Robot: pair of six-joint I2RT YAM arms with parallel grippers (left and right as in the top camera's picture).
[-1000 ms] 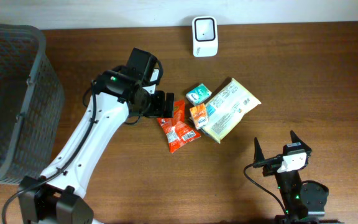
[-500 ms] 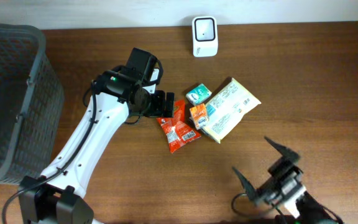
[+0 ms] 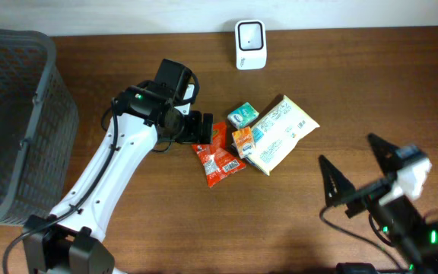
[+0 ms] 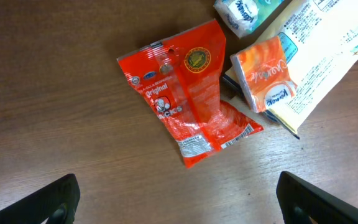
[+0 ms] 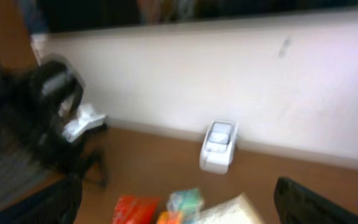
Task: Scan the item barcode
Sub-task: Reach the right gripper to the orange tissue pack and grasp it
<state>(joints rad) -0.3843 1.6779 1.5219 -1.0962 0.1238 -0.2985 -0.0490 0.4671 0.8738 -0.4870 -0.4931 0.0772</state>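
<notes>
A red snack packet (image 3: 217, 156) lies mid-table, label up (image 4: 188, 99). Beside it are a small orange carton (image 3: 242, 141), a teal tissue pack (image 3: 242, 115) and a large cream packet (image 3: 281, 133). The white barcode scanner (image 3: 249, 44) stands at the back edge, blurred in the right wrist view (image 5: 219, 146). My left gripper (image 3: 201, 129) hovers open just left of the red packet, with nothing between its fingers (image 4: 179, 202). My right gripper (image 3: 346, 148) is raised at the front right, open and empty (image 5: 176, 205), facing the scanner.
A dark mesh basket (image 3: 6, 114) fills the left side of the table. The white wall (image 5: 229, 68) runs behind the scanner. Bare wood lies to the right of the cream packet and along the front edge.
The right arm has risen from the front edge and swung to the right, its open fingers now pointing toward the back. The left arm and the items have not moved.
</notes>
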